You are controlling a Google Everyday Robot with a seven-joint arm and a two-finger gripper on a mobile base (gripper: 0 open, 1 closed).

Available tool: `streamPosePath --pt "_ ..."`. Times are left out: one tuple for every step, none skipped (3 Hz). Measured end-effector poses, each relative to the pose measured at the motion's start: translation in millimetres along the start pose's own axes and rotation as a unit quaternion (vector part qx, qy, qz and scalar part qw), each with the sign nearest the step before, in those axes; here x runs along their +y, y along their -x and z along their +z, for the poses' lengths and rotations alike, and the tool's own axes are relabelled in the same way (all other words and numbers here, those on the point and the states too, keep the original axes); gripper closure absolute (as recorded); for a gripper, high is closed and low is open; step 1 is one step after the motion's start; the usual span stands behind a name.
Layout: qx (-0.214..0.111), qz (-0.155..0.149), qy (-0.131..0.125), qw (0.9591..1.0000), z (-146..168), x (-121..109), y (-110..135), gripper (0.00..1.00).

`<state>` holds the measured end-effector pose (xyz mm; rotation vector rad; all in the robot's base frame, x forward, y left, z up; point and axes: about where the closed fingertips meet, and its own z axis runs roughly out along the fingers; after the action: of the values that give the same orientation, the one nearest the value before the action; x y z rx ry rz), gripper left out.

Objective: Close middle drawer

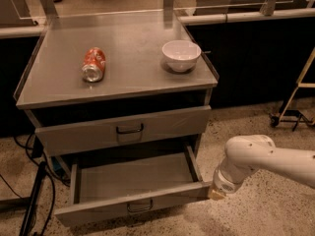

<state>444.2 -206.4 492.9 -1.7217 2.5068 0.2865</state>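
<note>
The middle drawer (133, 177) is pulled far out of the grey steel cabinet (59, 90). It is a long shallow empty tray with a slim front (98, 208) and a small dark loop handle (139, 208). My gripper (215, 192) is at the end of the white arm (256, 159), low on the right. It sits right at the right end of the drawer's front, touching it or nearly so. The lowest drawer is hidden beneath the open one.
The taller top drawer (162, 124) stands slightly ajar above. A crushed orange soda can (93, 64) and a white bowl (181, 54) lie on the cabinet top. Black cables and a stand leg (34, 200) are at the left, and a folding frame (295, 104) is at the right.
</note>
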Motion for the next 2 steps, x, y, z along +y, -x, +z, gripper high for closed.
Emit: streamPosePath --pt "0.002 -0.02 0.009 0.9998 33.4 -22.3 19.7 1.0" --pt "0.012 -0.017 0.01 0.9997 43.0 -17.5 17.6 1.0"
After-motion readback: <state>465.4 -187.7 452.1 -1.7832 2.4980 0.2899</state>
